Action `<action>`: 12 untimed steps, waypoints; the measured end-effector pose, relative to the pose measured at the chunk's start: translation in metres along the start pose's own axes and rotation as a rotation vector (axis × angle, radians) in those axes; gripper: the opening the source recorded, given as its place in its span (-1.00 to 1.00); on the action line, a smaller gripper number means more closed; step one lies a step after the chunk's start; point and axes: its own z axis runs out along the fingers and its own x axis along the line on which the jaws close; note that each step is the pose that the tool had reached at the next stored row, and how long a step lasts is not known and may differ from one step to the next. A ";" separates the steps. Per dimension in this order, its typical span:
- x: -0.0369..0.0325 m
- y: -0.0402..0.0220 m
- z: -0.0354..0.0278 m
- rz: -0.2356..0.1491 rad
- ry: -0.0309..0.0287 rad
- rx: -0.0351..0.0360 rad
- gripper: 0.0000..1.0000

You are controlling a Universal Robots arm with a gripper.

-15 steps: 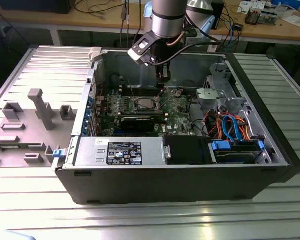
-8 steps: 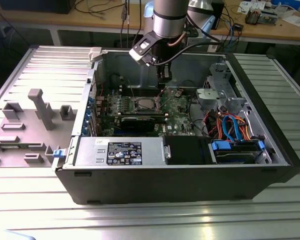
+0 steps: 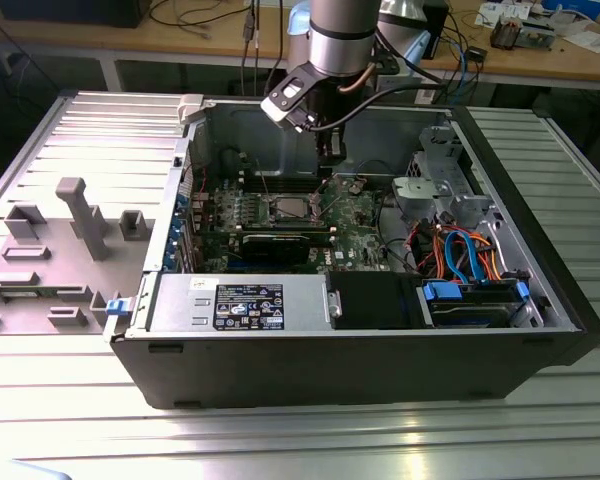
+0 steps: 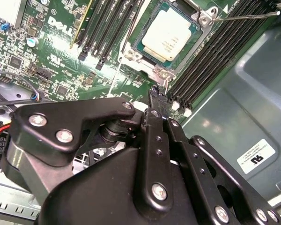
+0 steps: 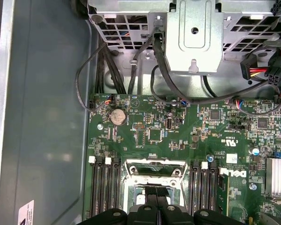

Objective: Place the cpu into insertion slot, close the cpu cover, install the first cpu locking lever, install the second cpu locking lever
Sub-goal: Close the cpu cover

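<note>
The exterior view looks from high up and far back, down into the open computer case [image 3: 360, 350], so the whole box fits in. It seems to stand across from the arm [image 3: 342, 40].

Both wrist views sit very close, right behind the gripper [image 4: 158, 96], and look past it at the green board [image 4: 61, 51]. They look from two different sides. Both show the insertion slot [image 5: 154, 185] and the long black memory slots [image 5: 105, 187] beside it. The exterior view sees that same slot, much farther off.
</note>
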 end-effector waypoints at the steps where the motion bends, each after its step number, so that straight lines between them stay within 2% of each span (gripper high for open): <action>1: 0.0000 0.0001 0.0000 0.000 0.0000 0.0000 -0.79; 12: -0.0001 0.0022 0.0000 0.000 0.0000 0.0000 -0.79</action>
